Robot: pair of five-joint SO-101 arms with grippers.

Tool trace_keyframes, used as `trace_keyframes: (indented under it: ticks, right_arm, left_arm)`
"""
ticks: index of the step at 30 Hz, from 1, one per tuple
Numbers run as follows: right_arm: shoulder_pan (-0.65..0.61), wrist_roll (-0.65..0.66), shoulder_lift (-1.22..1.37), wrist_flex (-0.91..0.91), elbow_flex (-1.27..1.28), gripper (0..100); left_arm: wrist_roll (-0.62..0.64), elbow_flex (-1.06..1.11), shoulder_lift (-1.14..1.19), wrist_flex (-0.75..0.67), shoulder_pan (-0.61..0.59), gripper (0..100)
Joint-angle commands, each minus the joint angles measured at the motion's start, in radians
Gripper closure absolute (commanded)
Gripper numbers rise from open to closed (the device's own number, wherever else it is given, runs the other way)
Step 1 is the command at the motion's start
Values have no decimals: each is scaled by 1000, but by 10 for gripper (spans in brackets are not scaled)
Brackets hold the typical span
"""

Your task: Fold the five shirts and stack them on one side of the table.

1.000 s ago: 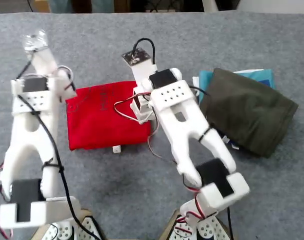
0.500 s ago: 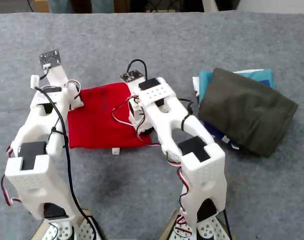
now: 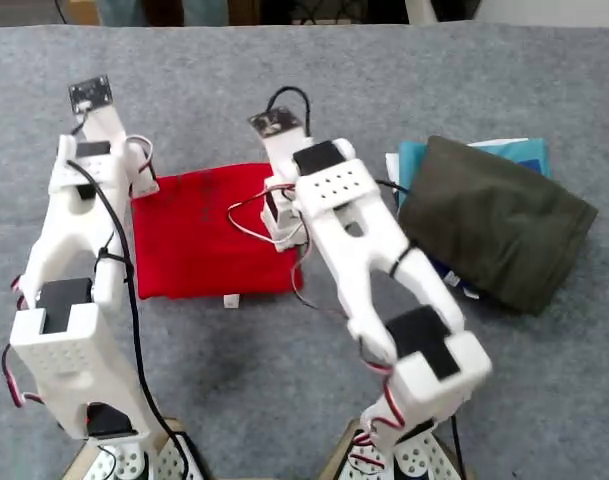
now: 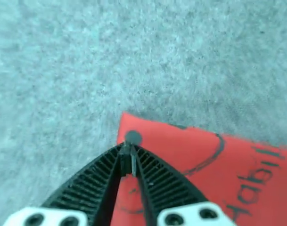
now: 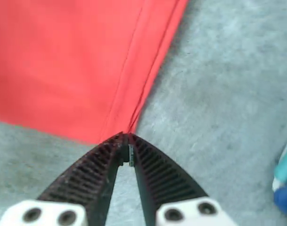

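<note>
Under my closed left end effector (image 4: 130,159) lies a corner of the folded red shirt (image 4: 171,141). My right end effector (image 5: 127,148), also closed, sits at its opposite edge. It looks soft, light and floppy, so I would pinch both corners.

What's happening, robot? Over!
Left claw shut at corner of red shirt. Right claw shut at its opposite edge. Folded stack lies apart.

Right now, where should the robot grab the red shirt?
Probably a corner on each side, from above: the red shirt lies flat and folded, so only edges give cloth to pinch. The left gripper and right gripper sit there.
</note>
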Motion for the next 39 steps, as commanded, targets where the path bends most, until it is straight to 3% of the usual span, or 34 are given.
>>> trace_keyframes:
  ticks: [1, 5, 10, 14, 17, 20, 31, 36, 39]
  right_arm:
    - [2, -133, -119, -3, 42, 934]
    - [-48, -275, -127, -46, 93, 786]
    - [-120, -394, -127, -180, 108, 655]
    - [-143, -460, -91, -308, 108, 662]
    - [-143, -582, -2, -371, 104, 658]
    - [-146, -611, 110, -411, 74, 658]
    - [-152, -678, 429, -361, -142, 662]
    - [-152, -677, 499, -242, -251, 663]
    - [-152, -678, 536, -170, -298, 722]
  left_arm:
    - [-72, -177, -40, 170, -30, 971]
    - [-215, -231, -112, 232, -65, 972]
    - [-275, -229, -172, 232, -151, 972]
    - [-284, -197, -173, 222, -239, 972]
    - [-284, -94, -184, 147, -303, 972]
    - [-316, -12, -184, 80, -341, 972]
    - [-324, 39, -184, 57, -390, 971]
    - [-324, 36, -184, 57, -390, 971]
    - [-324, 36, -184, 57, -389, 971]
